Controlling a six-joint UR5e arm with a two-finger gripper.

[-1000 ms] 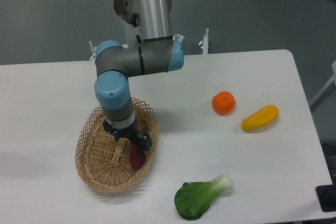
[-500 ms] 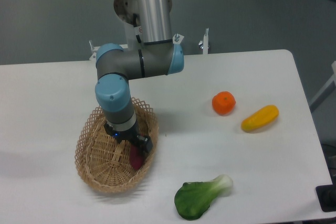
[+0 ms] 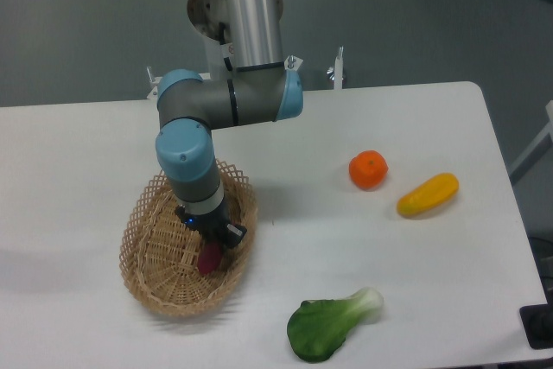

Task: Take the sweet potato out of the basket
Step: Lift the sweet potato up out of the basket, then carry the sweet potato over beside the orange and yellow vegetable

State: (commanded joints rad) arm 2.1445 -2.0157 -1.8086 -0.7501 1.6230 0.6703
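The light tan wicker basket sits at the front left of the white table. The dark purple-red sweet potato hangs between my gripper's fingers over the basket's right half, tilted with its lower end near the basket floor. My gripper points down into the basket and is shut on the sweet potato. The arm's wrist hides the basket's far rim.
A round orange and a yellow-orange oblong vegetable lie to the right. A green leafy bok choy lies at the front, right of the basket. The table's right edge is near the yellow vegetable.
The gripper has stayed almost in place, but the sweet potato has shifted slightly left and now sits tilted. The basket has shifted slightly left.
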